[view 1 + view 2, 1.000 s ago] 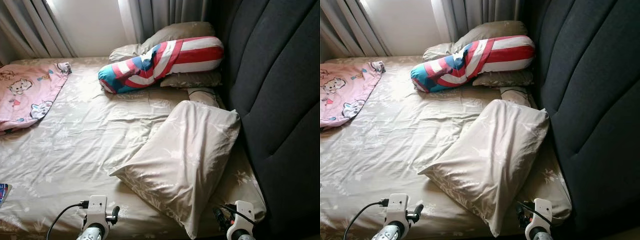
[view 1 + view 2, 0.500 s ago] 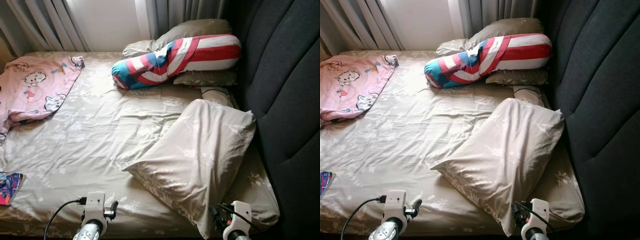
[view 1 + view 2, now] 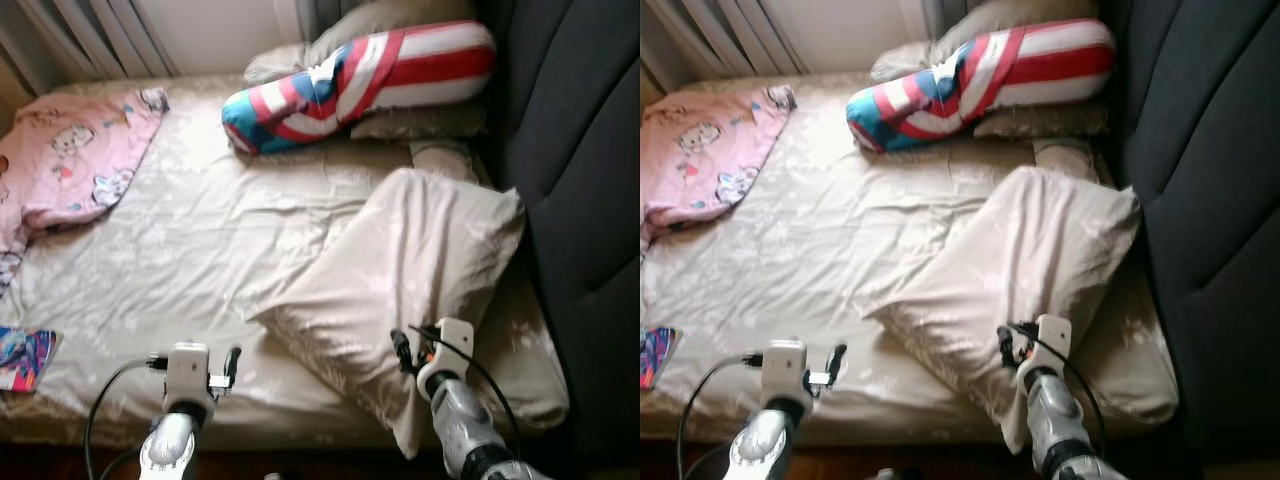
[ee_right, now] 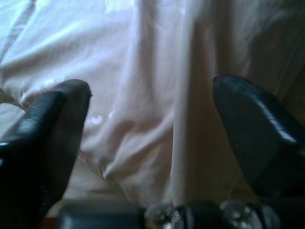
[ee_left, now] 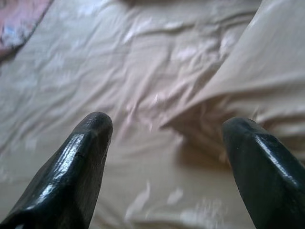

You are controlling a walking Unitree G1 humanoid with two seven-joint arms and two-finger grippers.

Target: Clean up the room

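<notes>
Since the pillow [image 3: 400, 280] lying askew by the bed's [image 3: 180, 260] headboard edge looks soft and light, the right gripper [image 4: 152, 138], spread wide and empty, should pinch its slack near corner.

Head eyes down over bed [image 3: 180, 260], wrist views close on pillow [image 4: 143, 95]

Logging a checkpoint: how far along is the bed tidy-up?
Nothing looks done. In hand: right gripper, open, at the big beige pillow lying askew. Left gripper is open above the sheet. Left: pink blanket crumpled, striped bolster crooked, booklet at the edge.
</notes>
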